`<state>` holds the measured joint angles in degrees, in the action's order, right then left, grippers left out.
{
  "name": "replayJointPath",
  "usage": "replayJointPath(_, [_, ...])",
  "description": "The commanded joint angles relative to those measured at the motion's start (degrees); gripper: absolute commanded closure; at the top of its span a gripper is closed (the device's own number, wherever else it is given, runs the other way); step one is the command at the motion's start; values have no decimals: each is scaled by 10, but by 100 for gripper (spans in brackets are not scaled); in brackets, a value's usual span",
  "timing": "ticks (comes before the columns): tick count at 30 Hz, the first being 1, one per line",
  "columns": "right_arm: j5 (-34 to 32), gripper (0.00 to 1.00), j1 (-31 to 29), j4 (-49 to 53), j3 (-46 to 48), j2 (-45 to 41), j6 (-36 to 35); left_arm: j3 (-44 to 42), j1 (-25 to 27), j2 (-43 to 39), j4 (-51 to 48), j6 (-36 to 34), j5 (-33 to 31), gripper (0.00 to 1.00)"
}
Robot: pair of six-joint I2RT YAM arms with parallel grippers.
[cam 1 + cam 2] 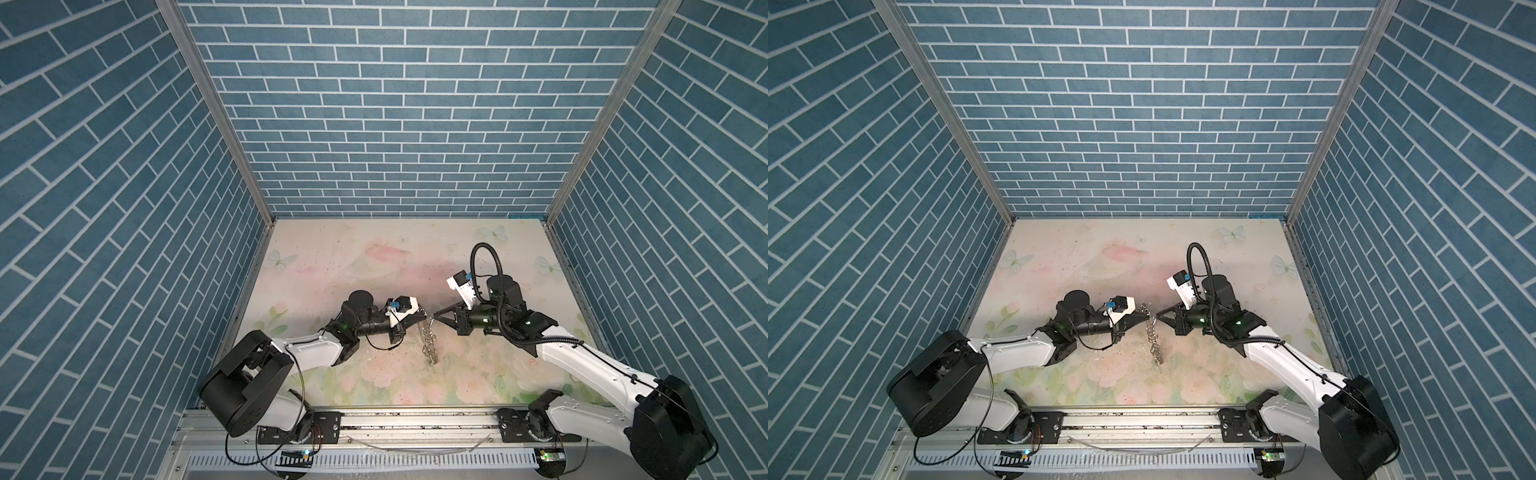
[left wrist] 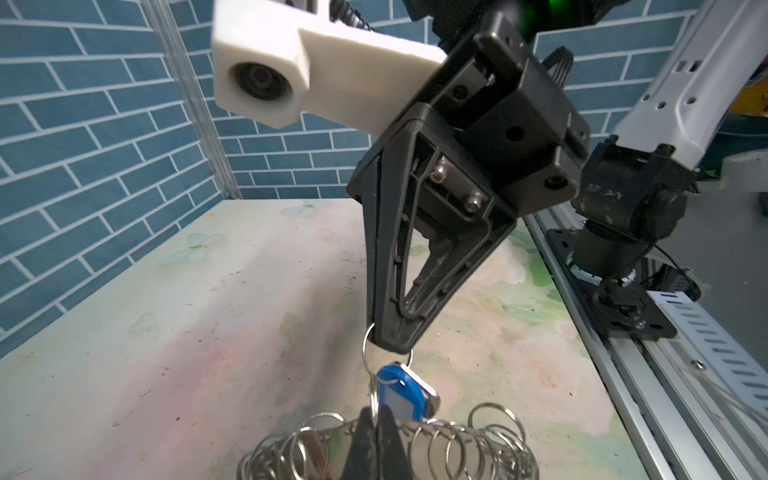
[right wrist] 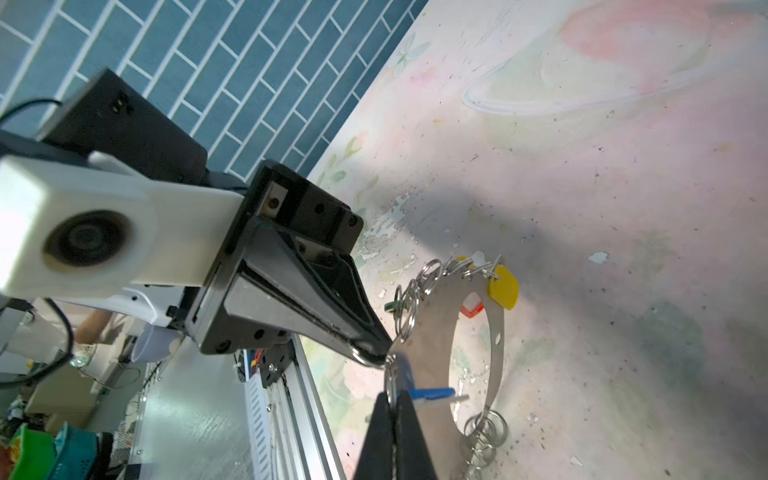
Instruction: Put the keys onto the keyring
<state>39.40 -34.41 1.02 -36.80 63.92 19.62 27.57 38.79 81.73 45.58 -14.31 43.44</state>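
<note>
The left hand [image 1: 425, 320] pinches the keyring [image 1: 430, 347] at its top; the right hand [image 1: 435, 323], just beside, pinches the ring of a blue key [image 2: 402, 392]. The keyring hangs below both, over the bench [image 1: 374, 266]

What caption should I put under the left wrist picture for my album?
The right pincer holds a blue-tagged key by its ring beside the keyring that the left pincer grips.

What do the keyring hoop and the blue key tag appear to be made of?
Keyring hoop: thin flat metal band, probably steel, dull brushed silver with soft reflections. Blue key tag: likely moulded plastic, glossy, saturated colour, with a white label insert.
</note>
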Motion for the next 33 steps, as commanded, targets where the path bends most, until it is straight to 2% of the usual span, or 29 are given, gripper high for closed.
replayJointPath(1, [-48,100,5,45,-26,-35,-100,10,0,-10,-57,-27,44,100])
replayJointPath(9, [-45,100,5,-33,22,-82,-140,25,-4,-14,-112,-44,68,100])
replayJointPath(21, [18,100,1,-110,26,-52,-94,34,-6,-1,-110,-31,74,100])
replayJointPath(33, [15,100,-12,-135,31,-50,-99,54,-5,10,-156,-32,93,100])
